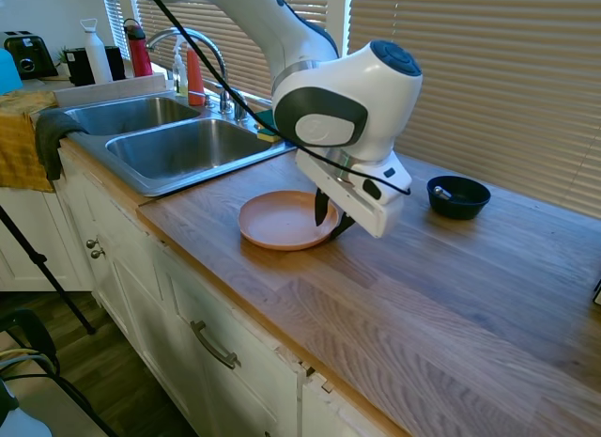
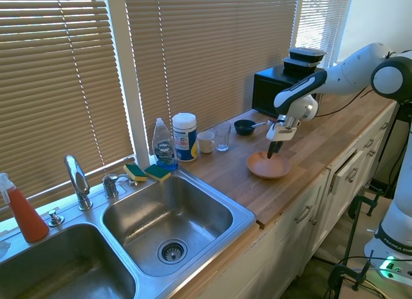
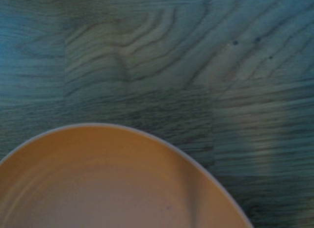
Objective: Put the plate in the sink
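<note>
only dawn bottle [image 2: 165,146] label legible; plate [image 1: 277,220] on counter [image 1: 451,287].

the wooden counter [image 1: 451,296] runs beneath the window blinds, with the steel two-basin sink [image 2: 161,215] set into one end. the peach plate [image 1: 282,221] lies flat on the wood near the sink's edge. a small dark bowl [image 1: 458,196] sits well apart. two sponges [image 2: 147,172], a soap bottle [image 2: 165,144], a white canister [image 2: 185,137], a mug [image 2: 206,142] and a glass [image 2: 223,137] stand behind the sink.

Wood countertop [image 1: 451,296] over white cabinets [image 1: 235,362], blinds [image 2: 58,80] behind.
</note>
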`<state>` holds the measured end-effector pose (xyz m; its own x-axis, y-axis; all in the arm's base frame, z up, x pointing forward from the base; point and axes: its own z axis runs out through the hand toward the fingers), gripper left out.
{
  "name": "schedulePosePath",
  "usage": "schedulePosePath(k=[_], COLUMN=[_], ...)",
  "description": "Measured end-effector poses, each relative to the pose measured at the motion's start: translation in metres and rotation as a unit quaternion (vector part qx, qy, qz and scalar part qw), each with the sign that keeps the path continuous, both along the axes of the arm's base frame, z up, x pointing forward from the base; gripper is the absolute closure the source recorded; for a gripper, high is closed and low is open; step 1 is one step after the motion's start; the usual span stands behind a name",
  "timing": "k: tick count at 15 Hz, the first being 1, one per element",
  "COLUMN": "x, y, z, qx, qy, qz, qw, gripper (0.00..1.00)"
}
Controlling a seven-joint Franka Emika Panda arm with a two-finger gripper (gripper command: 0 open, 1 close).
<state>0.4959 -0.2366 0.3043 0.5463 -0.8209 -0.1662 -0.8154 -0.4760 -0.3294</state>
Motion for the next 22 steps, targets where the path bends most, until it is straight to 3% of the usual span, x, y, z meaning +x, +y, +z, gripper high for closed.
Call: schedulePosePath(k=[4,11,16,22], x=[0.000,0.001,0.003,0.011], y=[0.001,-0.005,-0.003,0.032], z=[-0.003,-0.008,-0.006,0.036], qx=[0.007,0.051,0.066,0.085], qy=[-0.007,0.000,0.003,-0.021], qz=[0.011,0.032,0.039,0.065], qw=[0.9999,0.9982,0.9971,0.9940], gripper=[1.00,1.00,1.00,1.00])
